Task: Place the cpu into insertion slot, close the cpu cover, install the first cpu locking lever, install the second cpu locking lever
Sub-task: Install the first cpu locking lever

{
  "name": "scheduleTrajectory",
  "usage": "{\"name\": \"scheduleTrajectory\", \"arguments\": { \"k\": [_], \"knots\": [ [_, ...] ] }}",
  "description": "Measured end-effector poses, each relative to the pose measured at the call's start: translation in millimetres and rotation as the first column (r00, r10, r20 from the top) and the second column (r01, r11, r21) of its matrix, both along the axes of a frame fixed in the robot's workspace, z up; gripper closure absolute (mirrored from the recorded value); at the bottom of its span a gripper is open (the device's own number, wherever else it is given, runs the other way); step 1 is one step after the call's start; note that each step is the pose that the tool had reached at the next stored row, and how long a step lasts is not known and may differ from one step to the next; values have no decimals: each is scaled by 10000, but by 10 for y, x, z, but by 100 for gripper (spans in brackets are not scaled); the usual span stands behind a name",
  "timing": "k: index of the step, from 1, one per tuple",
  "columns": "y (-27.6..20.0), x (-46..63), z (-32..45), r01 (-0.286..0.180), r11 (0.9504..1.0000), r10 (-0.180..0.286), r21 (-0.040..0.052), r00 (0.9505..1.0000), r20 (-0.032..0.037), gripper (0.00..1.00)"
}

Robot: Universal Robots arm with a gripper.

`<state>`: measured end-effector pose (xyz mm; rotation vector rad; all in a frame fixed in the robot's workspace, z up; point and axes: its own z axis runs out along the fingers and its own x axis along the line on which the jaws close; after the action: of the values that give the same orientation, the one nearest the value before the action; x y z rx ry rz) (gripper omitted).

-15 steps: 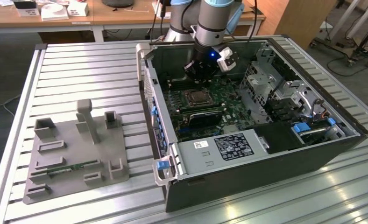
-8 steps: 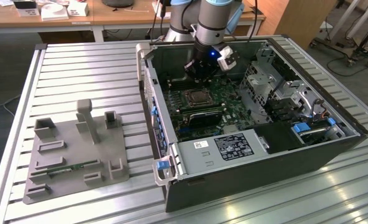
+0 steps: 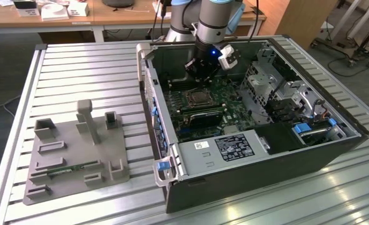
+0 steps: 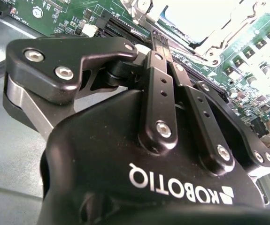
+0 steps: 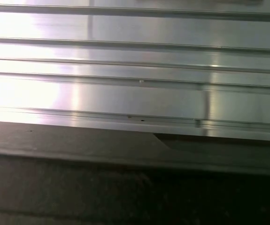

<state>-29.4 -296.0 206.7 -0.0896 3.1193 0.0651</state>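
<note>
Here, in the second wrist view, the gripper fills the foreground: its black body and linkages lead up to two slim dark fingers that lie pressed together with no gap and nothing between them. Just past their tips sits the insertion slot on the green motherboard, and in it lies the cpu, its pale metal top framed by the cpu cover, whose silvery rim lies flat around the chip.

In the exterior view, the gripper hangs inside the open computer case, just above the insertion slot and slightly toward the case's back wall. The socket sits near the middle of the board, with long black memory slots just beside it on the nearer side. A power supply box with a label lies at the case's near end.

Toward the exterior view's left, well apart from the case, a grey fixture block with several upright posts rests on the ribbed aluminium table. Beyond the table stands a wooden desk with small white boxes.

In the first wrist view, bright aluminium ribs run across behind a dark edge.
</note>
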Motion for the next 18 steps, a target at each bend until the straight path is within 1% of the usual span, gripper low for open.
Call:
{"name": "scheduleTrajectory", "arguments": {
  "k": [1,4,9,14,15,18],
  "knots": [
    [0,0,25,0,10000,0,1,10000,0,89],
    [0,0,25,0,10000,0,-2,10000,-1,89],
    [0,0,2,0,10000,0,-1,10000,0,89],
    [-6,3,-15,-1,10000,1,-19,10000,-1,89],
    [-6,4,-19,0,10000,0,-28,10000,1,89],
    [-10,6,-29,1,10000,-1,-95,10000,0,89]
  ]
}}
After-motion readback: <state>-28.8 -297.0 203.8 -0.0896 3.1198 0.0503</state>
